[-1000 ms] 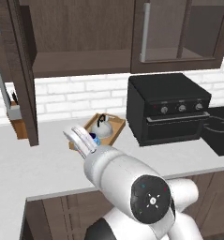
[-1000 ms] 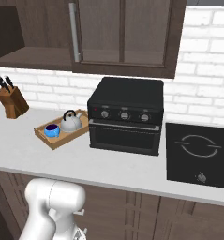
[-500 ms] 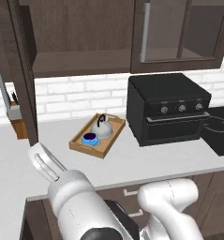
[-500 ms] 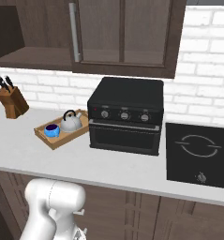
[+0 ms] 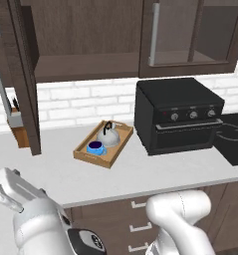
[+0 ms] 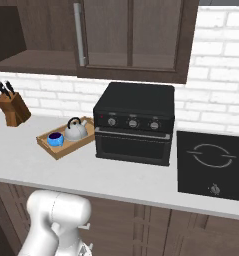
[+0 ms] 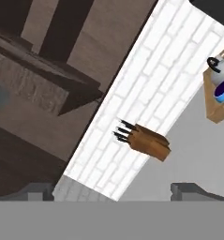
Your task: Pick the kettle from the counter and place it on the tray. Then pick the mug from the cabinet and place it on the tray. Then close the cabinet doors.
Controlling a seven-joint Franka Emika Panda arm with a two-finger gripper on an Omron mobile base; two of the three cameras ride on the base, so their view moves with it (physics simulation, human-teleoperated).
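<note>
Now kettle (image 5: 109,135) and mug (image 5: 95,147) on tray (image 5: 84,154), jaws spread, well apart

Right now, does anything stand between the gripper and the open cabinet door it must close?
Nothing visible does. The open gripper sits low, in front of the counter; the open cabinet door juts out above it, with the knife block behind the door.

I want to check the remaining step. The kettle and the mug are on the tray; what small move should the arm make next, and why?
Probably swing the open tool toward the open dark brown cabinet door on the left, to push it shut. The silver-grey kettle and blue mug already sit in the light-brown wooden tray, and that door stands out over the grey-white counter.
</note>
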